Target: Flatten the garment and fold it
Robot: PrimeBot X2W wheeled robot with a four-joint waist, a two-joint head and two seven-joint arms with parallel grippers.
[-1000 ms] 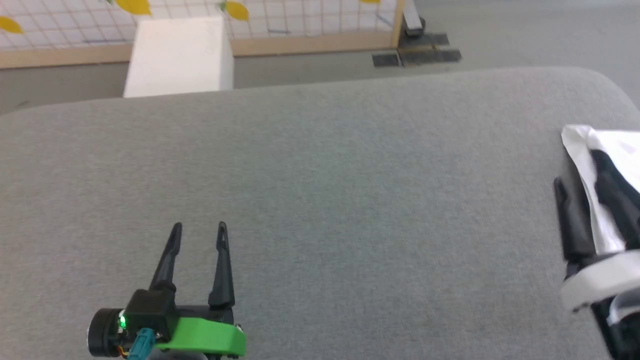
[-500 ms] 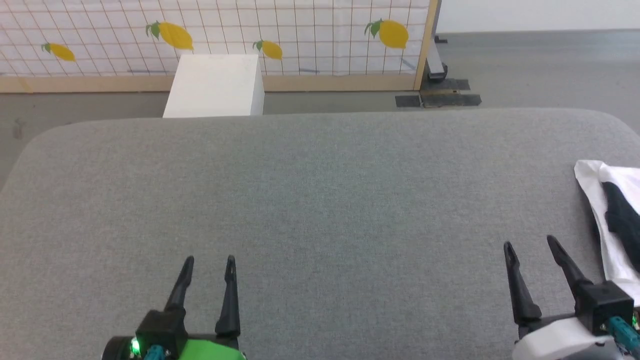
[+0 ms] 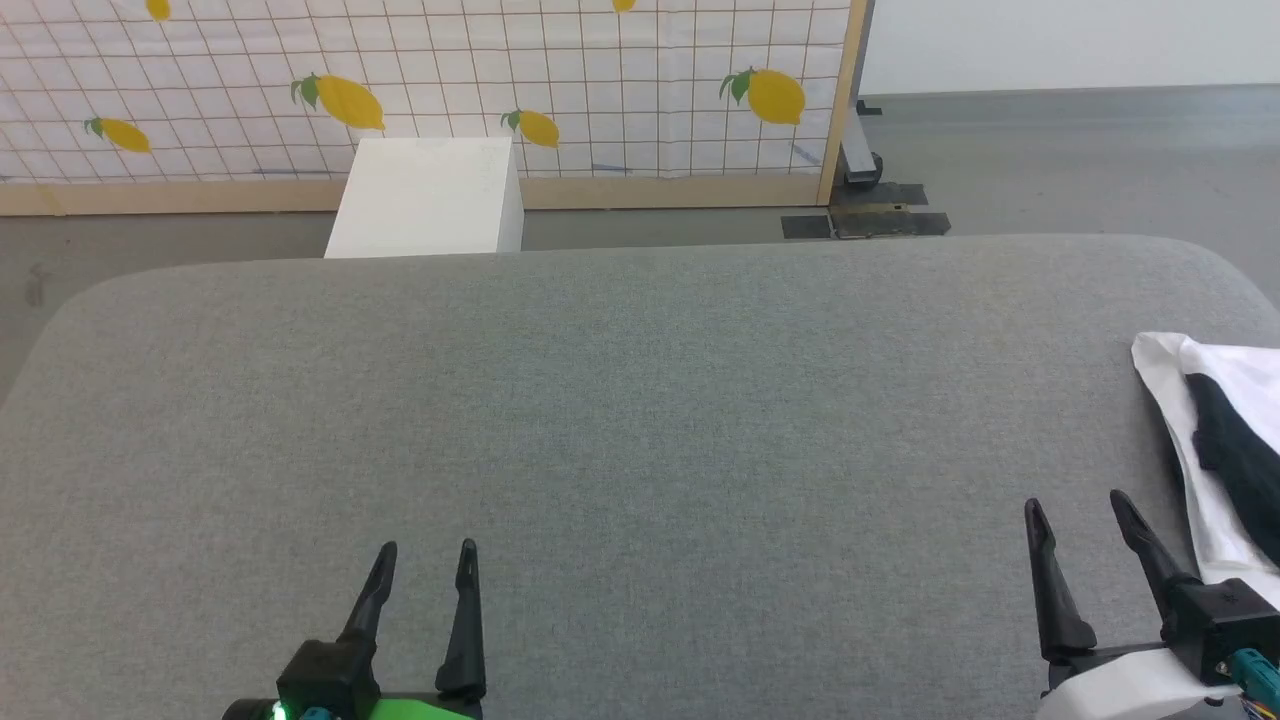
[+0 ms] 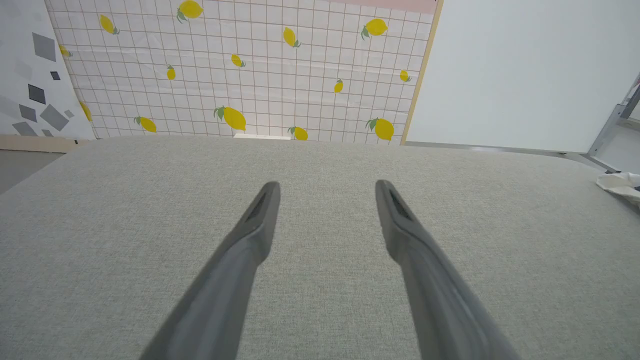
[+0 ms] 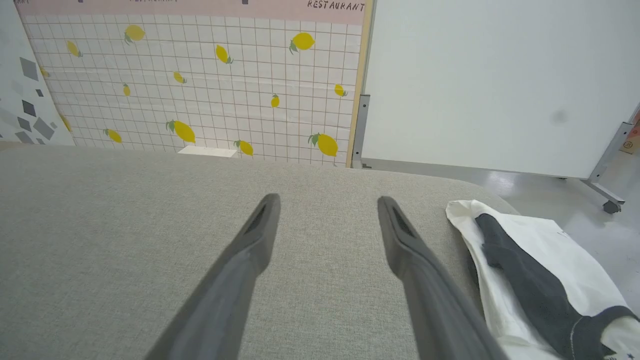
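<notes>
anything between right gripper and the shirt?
Nothing. A narrow strip of bare grey padded surface separates the open right gripper from the garment, as the head and right wrist views show.

The garment, a white T-shirt with a black sleeve draped across it, lies folded at the right edge of the grey padded surface
</notes>
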